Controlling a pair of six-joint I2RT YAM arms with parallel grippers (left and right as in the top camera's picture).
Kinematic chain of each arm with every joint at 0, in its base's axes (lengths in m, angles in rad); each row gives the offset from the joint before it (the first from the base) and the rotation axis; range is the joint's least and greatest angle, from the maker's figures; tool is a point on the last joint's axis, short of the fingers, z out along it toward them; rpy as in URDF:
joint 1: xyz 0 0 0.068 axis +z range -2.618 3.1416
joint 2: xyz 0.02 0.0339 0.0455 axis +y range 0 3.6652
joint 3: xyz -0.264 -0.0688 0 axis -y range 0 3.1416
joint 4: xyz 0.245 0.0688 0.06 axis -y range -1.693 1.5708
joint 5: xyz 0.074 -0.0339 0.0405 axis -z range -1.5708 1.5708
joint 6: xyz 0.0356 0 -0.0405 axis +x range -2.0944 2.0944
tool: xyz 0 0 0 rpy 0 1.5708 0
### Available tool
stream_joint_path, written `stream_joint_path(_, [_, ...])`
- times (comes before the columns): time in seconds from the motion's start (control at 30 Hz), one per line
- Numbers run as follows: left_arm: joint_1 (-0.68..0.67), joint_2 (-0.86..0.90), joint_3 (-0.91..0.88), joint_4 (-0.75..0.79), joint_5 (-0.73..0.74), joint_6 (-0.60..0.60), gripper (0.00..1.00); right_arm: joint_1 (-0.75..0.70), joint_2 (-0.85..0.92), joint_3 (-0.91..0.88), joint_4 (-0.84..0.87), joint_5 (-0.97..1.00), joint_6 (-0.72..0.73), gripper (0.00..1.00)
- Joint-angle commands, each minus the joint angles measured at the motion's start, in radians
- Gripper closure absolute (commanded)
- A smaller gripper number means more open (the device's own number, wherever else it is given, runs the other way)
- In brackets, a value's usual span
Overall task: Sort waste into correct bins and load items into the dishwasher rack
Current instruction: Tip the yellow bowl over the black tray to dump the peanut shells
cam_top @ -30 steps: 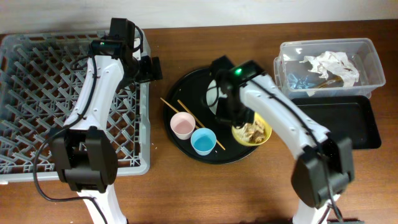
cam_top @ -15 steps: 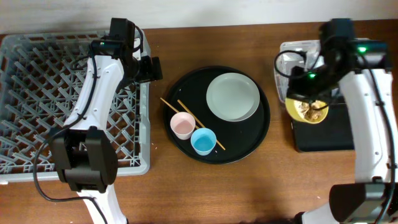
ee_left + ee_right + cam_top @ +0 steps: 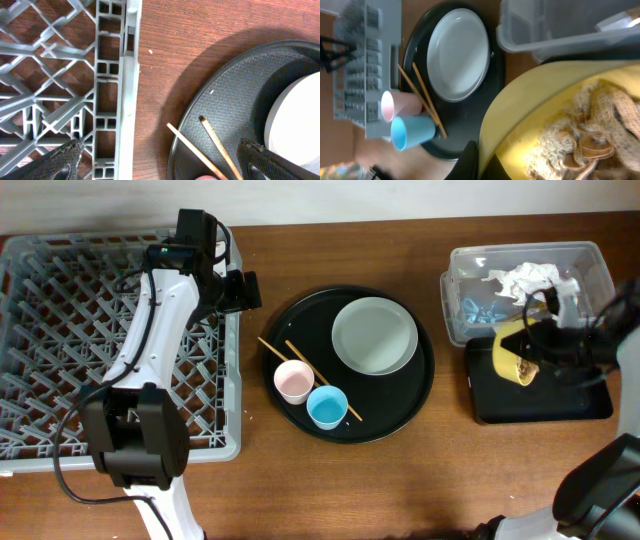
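Observation:
My right gripper (image 3: 545,348) is shut on the rim of the yellow bowl (image 3: 512,358) and holds it tipped on its side over the shallow black tray (image 3: 580,400). Beige-brown food scraps (image 3: 592,135) still sit inside the bowl (image 3: 530,120). The clear box (image 3: 590,270) behind holds crumpled white napkins (image 3: 525,278). The grey-green plate (image 3: 374,335), pink cup (image 3: 293,380), blue cup (image 3: 326,407) and two chopsticks (image 3: 305,365) rest on the round black tray (image 3: 415,395). My left gripper (image 3: 160,165) is open and empty over the right edge of the grey rack (image 3: 60,330).
One chopstick lies across the round tray's left rim (image 3: 190,130), just right of the rack's wall (image 3: 127,90). Bare wooden table (image 3: 400,480) lies in front of the trays.
My right arm carried the yellow bowl from the round tray to the shallow black tray, then tipped it onto its side. The left arm has not moved.

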Motion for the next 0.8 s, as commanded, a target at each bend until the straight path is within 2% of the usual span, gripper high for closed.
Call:
stream_joint_path(0.0, [-0.002, 0.001, 0.023, 0.002, -0.008, -0.003, 0.01, -0.082, -0.015, -0.109, 0.098, -0.171, -0.066, 0.96])
stream_joint_path(0.2, [-0.001, 0.001, 0.023, 0.002, -0.008, -0.003, 0.01, -0.178, -0.013, -0.255, 0.262, -0.296, -0.103, 0.96])
stream_joint_path(0.47, [-0.002, 0.001, 0.023, 0.002, -0.008, -0.003, 0.01, -0.225, 0.002, -0.306, 0.34, -0.435, -0.137, 0.96])
stream_joint_path(0.77, [-0.002, 0.001, 0.023, 0.002, -0.008, -0.003, 0.01, -0.377, 0.01, -0.31, 0.354, -0.669, -0.114, 0.96])
